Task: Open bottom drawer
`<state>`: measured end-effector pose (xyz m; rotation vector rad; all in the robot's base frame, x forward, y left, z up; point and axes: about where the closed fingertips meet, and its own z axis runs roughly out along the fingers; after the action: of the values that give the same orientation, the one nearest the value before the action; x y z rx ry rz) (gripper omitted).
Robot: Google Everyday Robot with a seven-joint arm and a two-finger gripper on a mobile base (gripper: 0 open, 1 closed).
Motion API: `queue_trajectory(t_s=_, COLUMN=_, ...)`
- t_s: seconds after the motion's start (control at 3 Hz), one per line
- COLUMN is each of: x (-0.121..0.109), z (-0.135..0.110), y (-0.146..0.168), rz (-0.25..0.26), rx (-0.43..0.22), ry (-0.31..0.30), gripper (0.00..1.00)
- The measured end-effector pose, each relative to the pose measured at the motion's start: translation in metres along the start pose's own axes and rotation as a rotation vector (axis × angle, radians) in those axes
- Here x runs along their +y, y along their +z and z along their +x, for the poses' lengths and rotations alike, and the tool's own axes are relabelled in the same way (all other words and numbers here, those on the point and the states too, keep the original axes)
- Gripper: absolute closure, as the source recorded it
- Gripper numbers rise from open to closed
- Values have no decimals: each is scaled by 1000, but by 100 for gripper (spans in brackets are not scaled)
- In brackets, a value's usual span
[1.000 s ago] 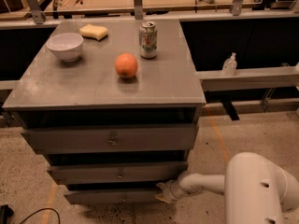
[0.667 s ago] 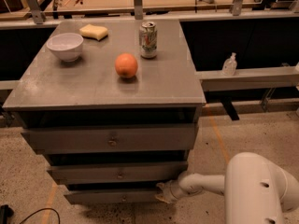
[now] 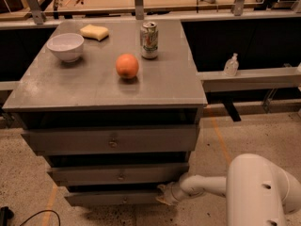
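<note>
Just beside the claw lies the bottom drawer.

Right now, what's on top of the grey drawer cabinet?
A white round bowl, yellow sponge, orange fruit and silver drinks can. Whatever lies beneath them is covered. The gripper is at the bottom drawer's right end.

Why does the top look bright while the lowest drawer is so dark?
Camera view: light comes from above, so the cabinet top gleams and the orange throws a small shadow at its base; the overhang shades the fronts below, leaving the bottom drawer dim, the gripper at its right end too.
</note>
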<state>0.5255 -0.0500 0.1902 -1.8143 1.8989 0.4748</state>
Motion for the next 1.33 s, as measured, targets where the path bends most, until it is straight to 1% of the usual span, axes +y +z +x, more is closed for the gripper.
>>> queue_trajectory(t_s=0.33, x=0, z=0, y=0, rz=0, rx=0, ry=0, gripper=100)
queue_trajectory(t_s=0.67, x=0, z=0, y=0, rz=0, rx=0, ry=0, gripper=83)
queue_trajectory(t_s=1.33, x=0, z=0, y=0, rz=-1, rx=0, ry=0, gripper=37)
